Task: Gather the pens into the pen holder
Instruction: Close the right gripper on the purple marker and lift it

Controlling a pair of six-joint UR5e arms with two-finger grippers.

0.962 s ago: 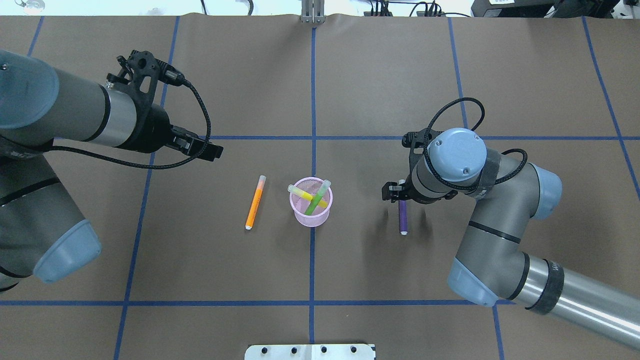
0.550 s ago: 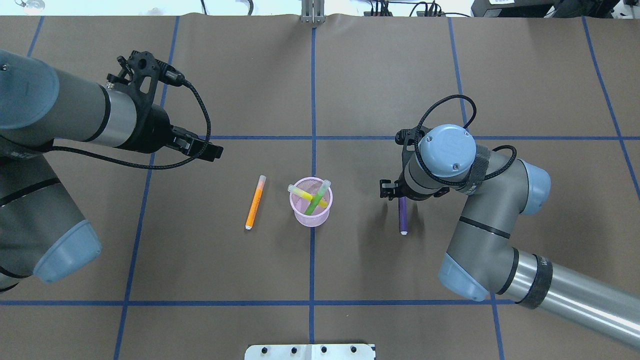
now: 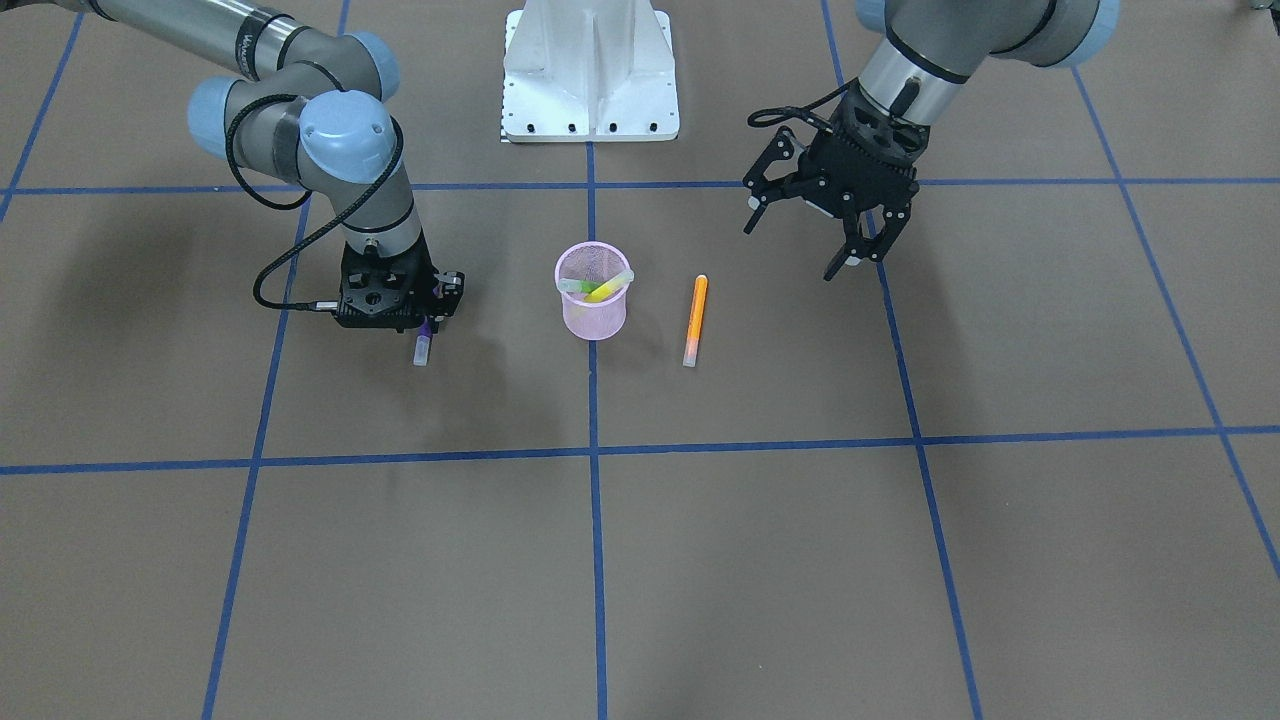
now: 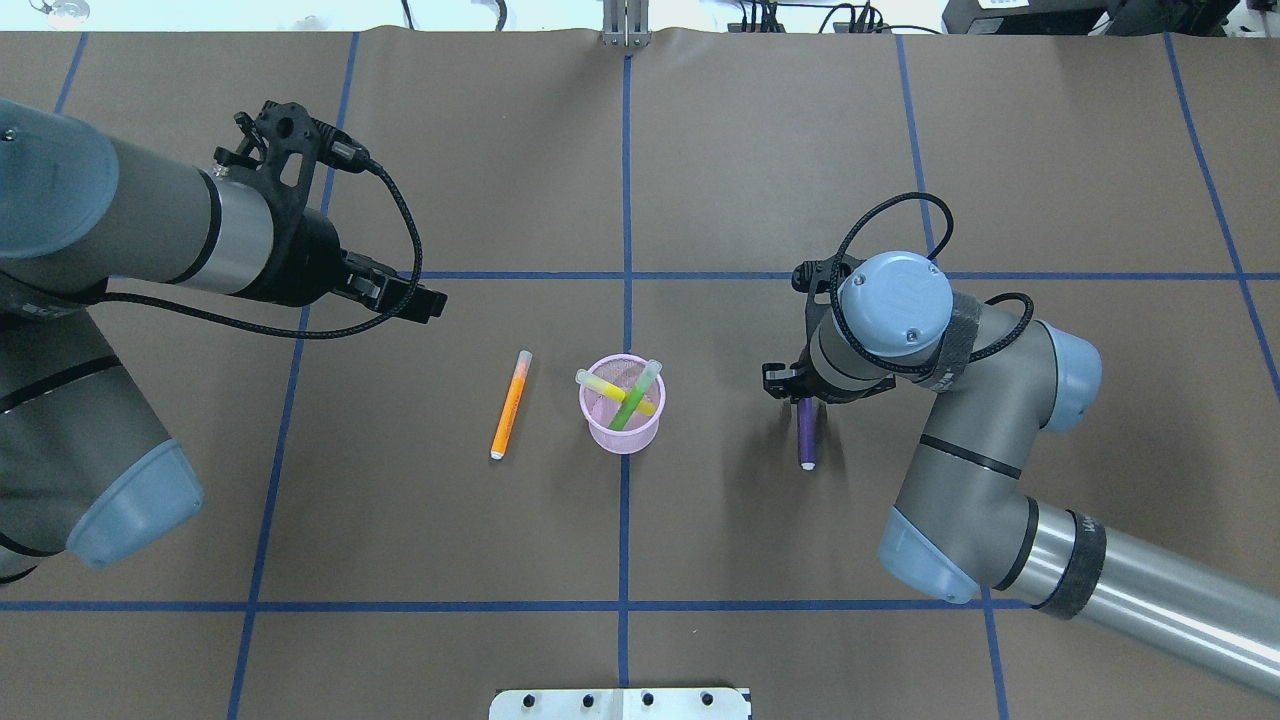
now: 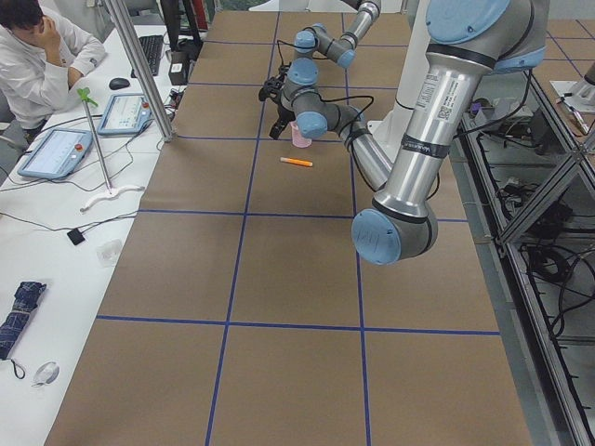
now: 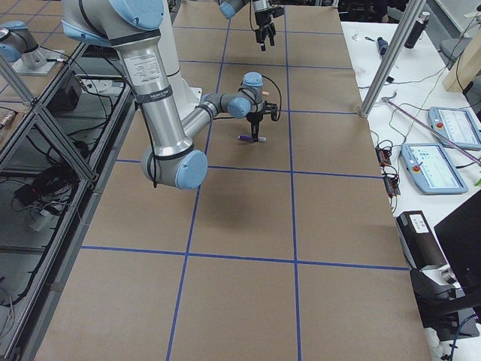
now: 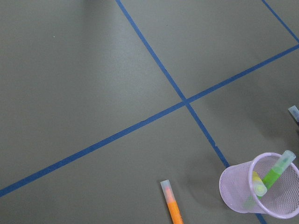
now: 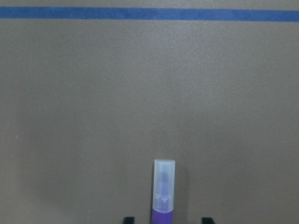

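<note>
The right gripper (image 3: 420, 312) hangs low over the slim purple pen with whitish cap (image 4: 806, 435), lying flat on the brown counter (image 4: 700, 150) right of centre in the overhead view. Its fingers are apart on both sides of the barrel, probably ready to clamp it. The pink wire-mesh pen holder (image 4: 622, 437) at centre holds a green pen (image 4: 630, 405) and a yellow pen (image 4: 600, 385), and the left gripper (image 3: 820, 240) waits, fingers spread.

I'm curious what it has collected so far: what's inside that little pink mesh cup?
Two pens lean crosswise inside the pen holder: a green pen and a yellow pen, whitish caps above the rim. Their bottom tips and the floor beneath them are covered.
</note>
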